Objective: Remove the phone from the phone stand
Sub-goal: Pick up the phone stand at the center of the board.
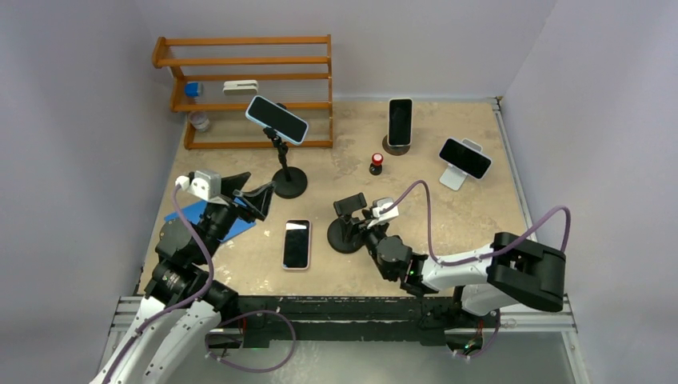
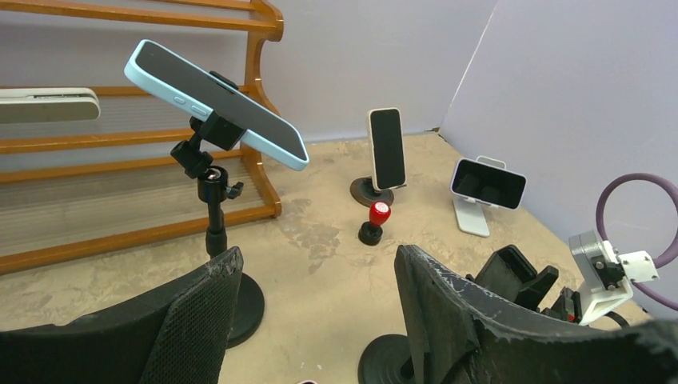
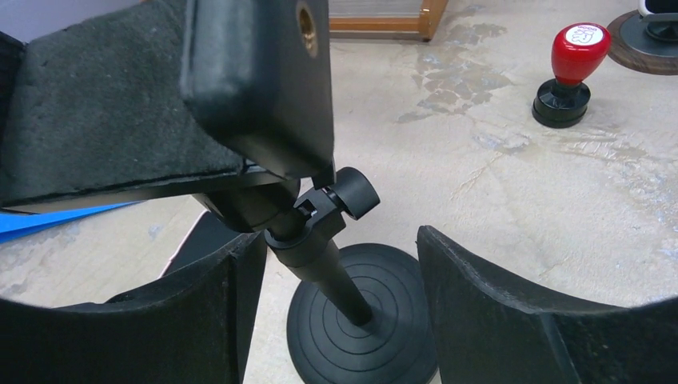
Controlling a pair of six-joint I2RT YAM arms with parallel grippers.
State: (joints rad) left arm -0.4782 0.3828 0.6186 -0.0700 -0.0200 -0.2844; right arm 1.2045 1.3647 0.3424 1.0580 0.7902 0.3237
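Beige tabletop [image 1: 480,216] is being enclosed by grey walls [image 1: 80,96]; left gripper [image 2: 320,256] is being held open and right gripper [image 3: 340,240] is being closed.

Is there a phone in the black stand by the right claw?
No, the black stand holds nothing, and a phone lies flat on the table beside it.

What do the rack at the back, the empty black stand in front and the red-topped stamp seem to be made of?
Rack: varnished wood, orange-brown with a sheen. Empty stand: probably matte black plastic, possibly metal; moulded rings on its base. Stamp: glossy red knob, likely plastic, on a black base.
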